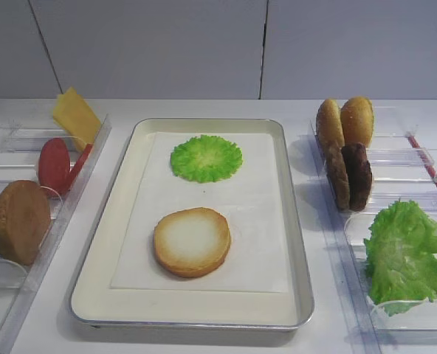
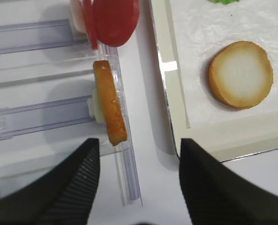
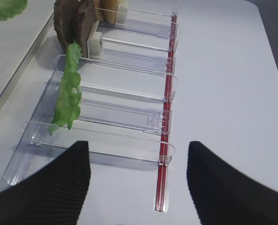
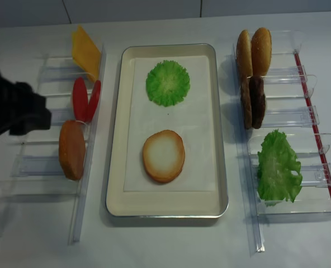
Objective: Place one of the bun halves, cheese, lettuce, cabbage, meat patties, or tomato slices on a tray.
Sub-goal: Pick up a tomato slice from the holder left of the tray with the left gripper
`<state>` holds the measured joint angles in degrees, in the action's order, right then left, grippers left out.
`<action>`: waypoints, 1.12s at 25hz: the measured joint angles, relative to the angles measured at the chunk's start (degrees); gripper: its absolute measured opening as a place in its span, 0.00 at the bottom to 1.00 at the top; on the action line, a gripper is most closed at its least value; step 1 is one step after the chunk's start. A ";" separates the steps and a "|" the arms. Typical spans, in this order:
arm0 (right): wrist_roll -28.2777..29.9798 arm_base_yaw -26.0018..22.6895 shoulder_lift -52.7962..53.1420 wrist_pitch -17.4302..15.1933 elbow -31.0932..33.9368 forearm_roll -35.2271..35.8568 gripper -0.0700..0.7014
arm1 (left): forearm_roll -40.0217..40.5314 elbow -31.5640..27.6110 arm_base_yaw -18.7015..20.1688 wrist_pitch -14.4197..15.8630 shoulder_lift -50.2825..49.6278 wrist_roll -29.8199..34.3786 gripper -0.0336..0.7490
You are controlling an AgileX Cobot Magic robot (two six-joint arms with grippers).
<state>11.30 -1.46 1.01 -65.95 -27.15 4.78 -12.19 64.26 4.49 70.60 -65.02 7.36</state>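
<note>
Yellow cheese (image 1: 76, 114) only in exterior views; wrist views show both end effectors spread apart, empty.

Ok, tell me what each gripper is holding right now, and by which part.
Nothing is held. The left gripper stands open above the racked bun half; the right gripper stands open over the clear rack.

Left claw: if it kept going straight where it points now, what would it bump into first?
Probably the bun half standing on edge in the clear rack; it sits just ahead between the open left claw tips, though depth is hard to judge.
</note>
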 joint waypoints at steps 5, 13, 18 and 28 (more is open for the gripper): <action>0.00 0.00 0.00 0.00 0.00 0.00 0.72 | 9.19 5.50 9.56 -0.96 -9.01 -7.83 0.50; 0.00 0.00 0.00 0.00 0.00 0.00 0.72 | 15.93 15.31 15.14 -1.53 -25.52 -13.89 0.50; 0.00 0.00 0.00 0.00 0.00 0.00 0.72 | 17.28 20.69 15.23 -1.53 -33.60 -14.91 0.50; 0.00 0.00 0.00 0.00 0.00 0.00 0.71 | 22.37 23.78 15.36 -2.55 -42.81 -16.70 0.50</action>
<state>11.30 -1.46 1.01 -65.95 -27.15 4.78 10.18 88.04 19.85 68.05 -107.83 -9.34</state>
